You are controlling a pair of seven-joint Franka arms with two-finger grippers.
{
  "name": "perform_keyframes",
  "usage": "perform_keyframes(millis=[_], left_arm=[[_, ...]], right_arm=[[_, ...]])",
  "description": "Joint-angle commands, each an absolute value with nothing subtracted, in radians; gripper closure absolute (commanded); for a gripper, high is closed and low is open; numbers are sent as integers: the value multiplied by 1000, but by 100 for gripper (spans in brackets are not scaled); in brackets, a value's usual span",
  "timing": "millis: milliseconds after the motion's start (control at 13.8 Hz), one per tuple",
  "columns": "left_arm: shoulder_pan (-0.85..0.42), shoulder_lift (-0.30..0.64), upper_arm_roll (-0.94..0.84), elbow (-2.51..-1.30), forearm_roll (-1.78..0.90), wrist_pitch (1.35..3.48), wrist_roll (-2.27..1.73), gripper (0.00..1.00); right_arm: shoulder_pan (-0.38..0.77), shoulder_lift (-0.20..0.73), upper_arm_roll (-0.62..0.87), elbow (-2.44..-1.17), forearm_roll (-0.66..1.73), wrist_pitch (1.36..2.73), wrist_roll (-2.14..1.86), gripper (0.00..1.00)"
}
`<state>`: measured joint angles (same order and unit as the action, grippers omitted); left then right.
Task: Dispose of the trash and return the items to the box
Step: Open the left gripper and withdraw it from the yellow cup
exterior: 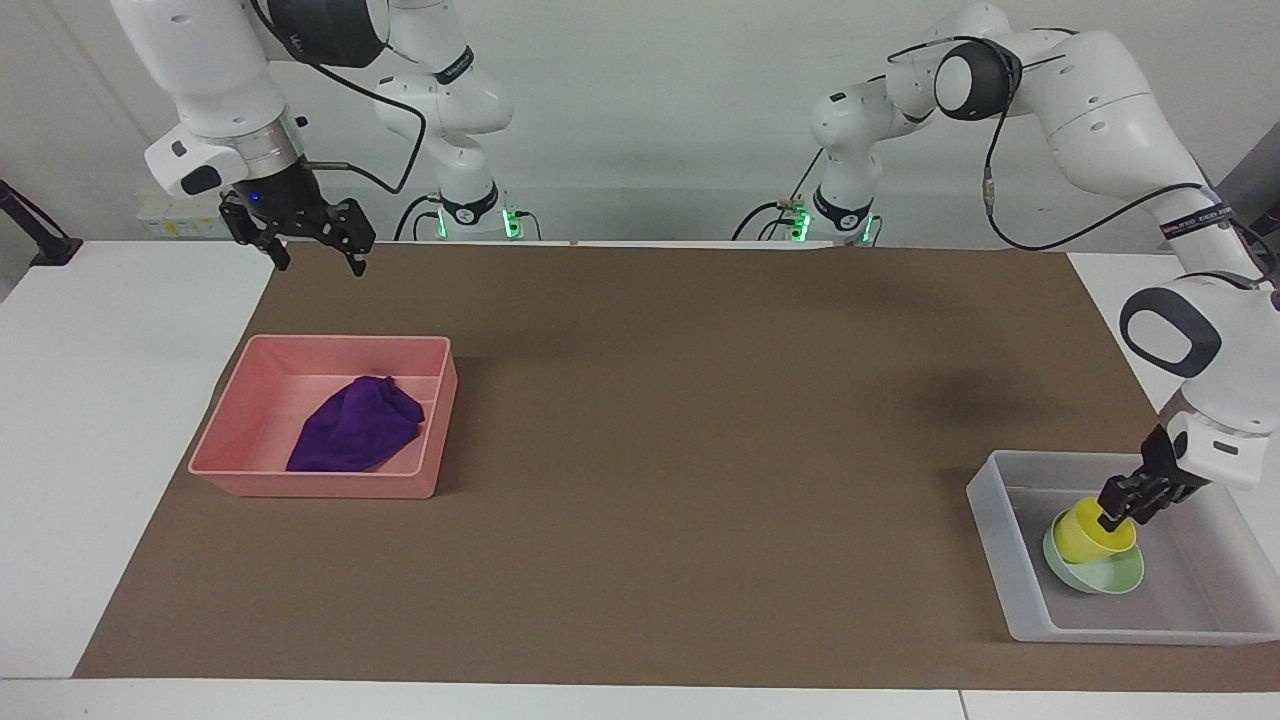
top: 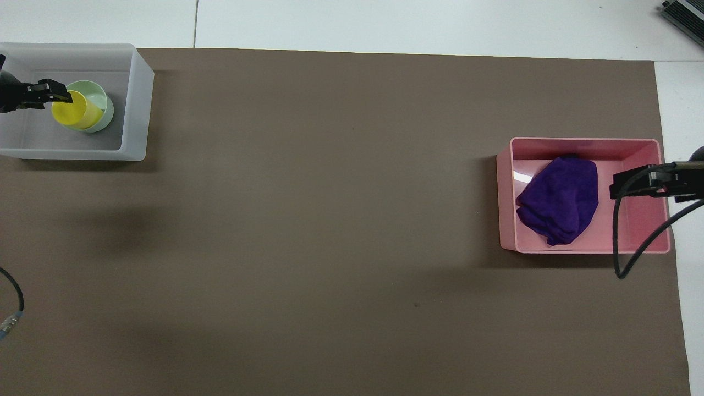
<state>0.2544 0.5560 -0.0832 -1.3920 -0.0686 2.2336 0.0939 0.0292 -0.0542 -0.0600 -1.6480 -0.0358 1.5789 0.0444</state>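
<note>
The yellow cup (exterior: 1090,535) (top: 77,110) leans inside the mint-green bowl (exterior: 1100,580) (top: 105,107), in the frosted-white box (exterior: 1000,560) (top: 137,104) at the left arm's end of the table. My left gripper (exterior: 1118,512) (top: 58,96) is opening at the cup's rim, one finger inside it. The purple cloth (exterior: 355,430) (top: 558,201) lies crumpled in the pink bin (exterior: 310,485) (top: 583,142). My right gripper (exterior: 315,255) (top: 619,187) hangs open and empty in the air above the bin's robot-side edge.
A brown mat (exterior: 680,450) covers most of the white table. The right arm's black cable (top: 627,242) hangs over the pink bin in the overhead view.
</note>
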Motion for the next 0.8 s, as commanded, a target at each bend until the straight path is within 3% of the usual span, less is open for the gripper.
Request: perform_keyframes(millis=[0, 363, 725], left_arm=[[195, 364, -74, -1562, -74, 2223, 129, 0], [72, 158, -72, -1726, -74, 2160, 130, 0], [49, 72, -75, -1666, -71, 1927, 135, 0]], right_arm=[[15, -78, -55, -1677, -32, 1595, 21, 0], [15, -78, -55, -1677, -31, 1597, 21, 0], [15, -78, -55, -1677, -32, 1595, 21, 0]])
